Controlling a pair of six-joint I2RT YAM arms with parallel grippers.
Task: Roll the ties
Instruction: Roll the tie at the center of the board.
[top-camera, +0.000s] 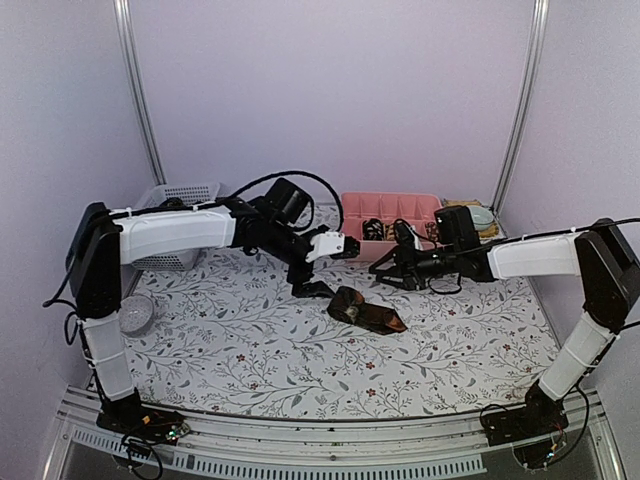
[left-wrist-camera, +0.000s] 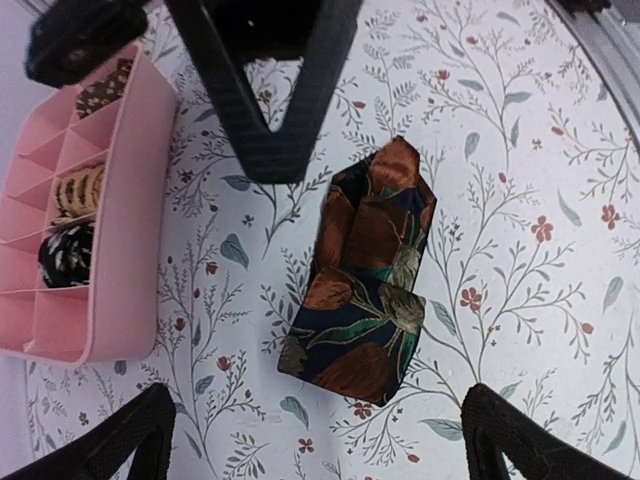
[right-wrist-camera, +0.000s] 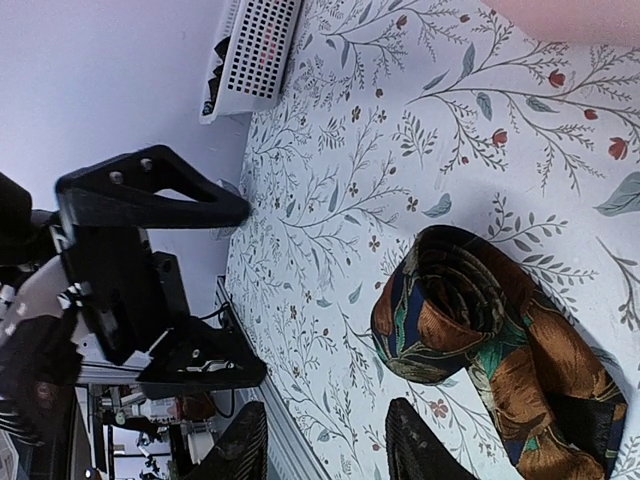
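A dark floral tie (top-camera: 365, 312) in brown, navy and green lies half rolled in the middle of the table. Its coil (right-wrist-camera: 450, 305) stands on edge and the flat tail (right-wrist-camera: 560, 400) runs away from it. My left gripper (left-wrist-camera: 320, 405) hovers over the tie (left-wrist-camera: 362, 290), open wide and apart from it. In the top view the left gripper (top-camera: 312, 284) is just left of the tie. My right gripper (right-wrist-camera: 325, 412) is open and holds nothing, and the coil lies just beyond its right finger. From above, the right gripper (top-camera: 384, 271) sits behind the tie.
A pink compartment tray (top-camera: 352, 205) stands at the back, with rolled ties (left-wrist-camera: 68, 222) in its cells. A white mesh basket (top-camera: 185, 194) is at the back left. A grey round disc (top-camera: 136, 314) lies by the left arm's base. Small objects (top-camera: 481, 215) sit beside the tray's right end.
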